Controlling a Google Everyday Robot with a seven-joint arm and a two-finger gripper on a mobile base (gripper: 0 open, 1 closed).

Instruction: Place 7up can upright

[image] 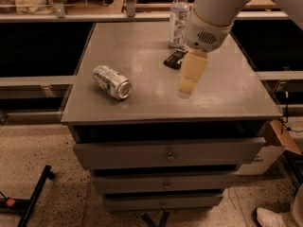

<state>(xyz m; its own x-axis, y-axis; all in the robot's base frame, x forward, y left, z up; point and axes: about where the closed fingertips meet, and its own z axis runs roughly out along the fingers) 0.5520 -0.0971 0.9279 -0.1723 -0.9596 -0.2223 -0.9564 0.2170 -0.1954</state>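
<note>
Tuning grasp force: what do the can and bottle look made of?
7up can: likely aluminium, shiny silver end, green-white print. Bottle: probably clear plastic, see-through, white cap. Hand hovers above the cabinet top, right of the can.

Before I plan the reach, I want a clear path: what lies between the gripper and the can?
Only bare tabletop, as the camera view shows. The gripper hovers right of the lying can; the dark object sits farther back.
</note>
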